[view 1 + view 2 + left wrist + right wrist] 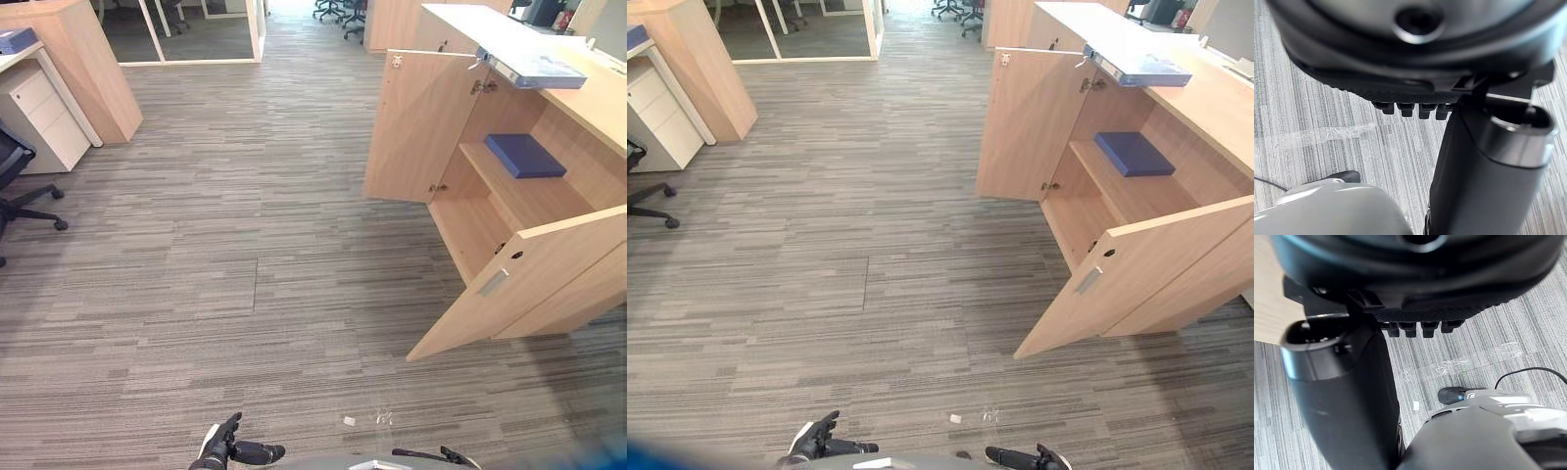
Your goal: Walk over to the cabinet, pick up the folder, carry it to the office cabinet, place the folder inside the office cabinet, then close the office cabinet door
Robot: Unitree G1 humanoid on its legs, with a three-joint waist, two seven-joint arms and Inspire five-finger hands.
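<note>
Currently, the flat dark-blue folder (524,155) lies on the shelf inside the light wooden office cabinet (588,103); both doors stand open; left hand (220,446) and right hand (1014,455) hang empty, fingers relaxed.

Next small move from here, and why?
Probably turn right and step toward the open cabinet: it stands off to the right, both doors open, blue folder lying on its shelf, while left hand and right hand hang low, open and empty.
</note>
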